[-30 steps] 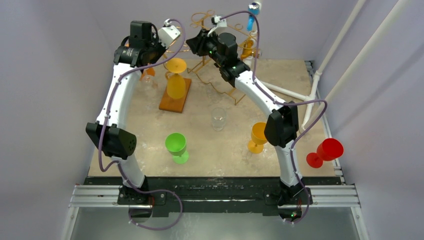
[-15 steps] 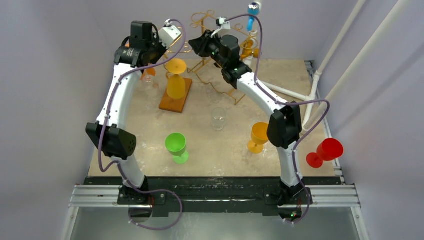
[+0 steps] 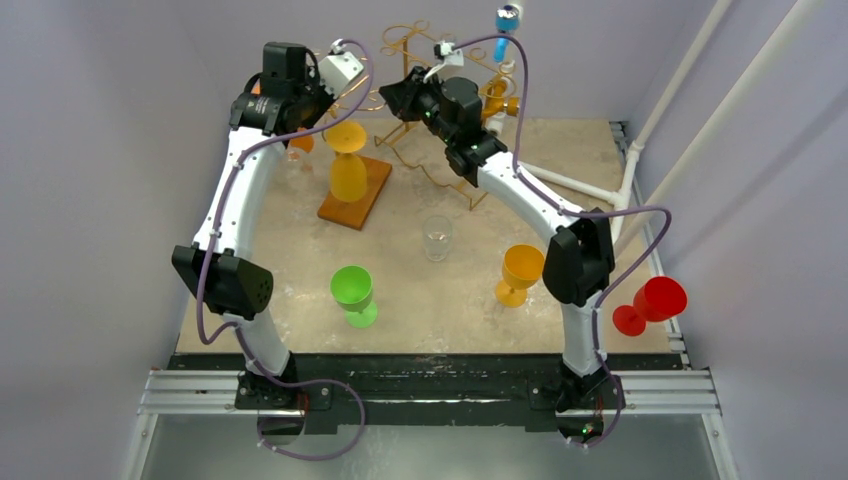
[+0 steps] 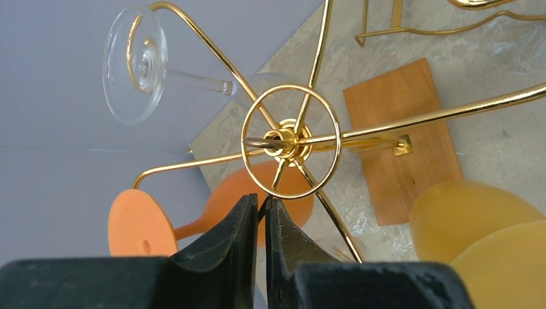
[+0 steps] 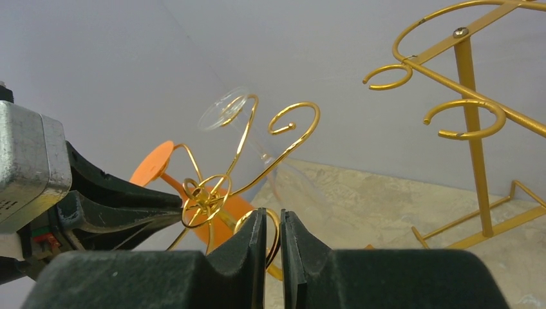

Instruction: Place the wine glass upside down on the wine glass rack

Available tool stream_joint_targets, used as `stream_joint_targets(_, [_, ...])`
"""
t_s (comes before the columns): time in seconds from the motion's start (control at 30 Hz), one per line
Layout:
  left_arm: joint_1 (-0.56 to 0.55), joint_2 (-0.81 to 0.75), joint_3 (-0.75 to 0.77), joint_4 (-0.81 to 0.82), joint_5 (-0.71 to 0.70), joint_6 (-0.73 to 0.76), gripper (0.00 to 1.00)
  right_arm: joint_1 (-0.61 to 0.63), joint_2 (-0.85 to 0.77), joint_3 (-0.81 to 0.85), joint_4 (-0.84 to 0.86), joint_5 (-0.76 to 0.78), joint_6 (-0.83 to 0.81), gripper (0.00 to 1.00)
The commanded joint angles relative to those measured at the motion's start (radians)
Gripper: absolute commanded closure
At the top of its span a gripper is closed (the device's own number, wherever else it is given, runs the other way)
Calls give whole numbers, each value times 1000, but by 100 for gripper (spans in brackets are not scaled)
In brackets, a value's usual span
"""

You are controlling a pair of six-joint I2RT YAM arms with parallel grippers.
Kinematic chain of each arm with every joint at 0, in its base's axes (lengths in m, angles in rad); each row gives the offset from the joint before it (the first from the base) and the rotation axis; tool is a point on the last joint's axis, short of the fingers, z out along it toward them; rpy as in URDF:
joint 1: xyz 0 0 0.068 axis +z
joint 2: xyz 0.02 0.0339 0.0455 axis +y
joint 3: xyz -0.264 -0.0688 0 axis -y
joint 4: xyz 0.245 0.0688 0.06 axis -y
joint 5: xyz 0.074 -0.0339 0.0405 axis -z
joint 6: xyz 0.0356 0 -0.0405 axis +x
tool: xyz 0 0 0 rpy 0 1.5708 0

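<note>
Marble table (image 3: pixel 450 300) | wine glass rack (image 3: pixel 350 212) twisted | right claw (image 5: pixel 272 215) drawn back

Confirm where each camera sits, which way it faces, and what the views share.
Top external: fixed above and behind the bases, looking down on the table; left arm and right arm show whole.
Left wrist: on the left arm, looking past the shut left tool at the hub of the rack.
Right wrist: on the right arm, facing that rack past the right tool; the left tool shows too.
Shared: both wrist views catch the hanging orange glass and clear glass.
</note>
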State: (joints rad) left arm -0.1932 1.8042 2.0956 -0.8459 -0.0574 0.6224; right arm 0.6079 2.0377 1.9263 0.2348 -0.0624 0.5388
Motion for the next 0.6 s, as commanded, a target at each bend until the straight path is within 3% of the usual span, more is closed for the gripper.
stream_joint_targets(0.0, [12, 0, 32, 86, -76, 28, 97, 59, -60, -50, -39, -37, -4, 88])
stream_joint_targets(0.57, [11, 18, 47, 89, -50, 20, 99, 125, -219, -335, 13, 43, 27, 90])
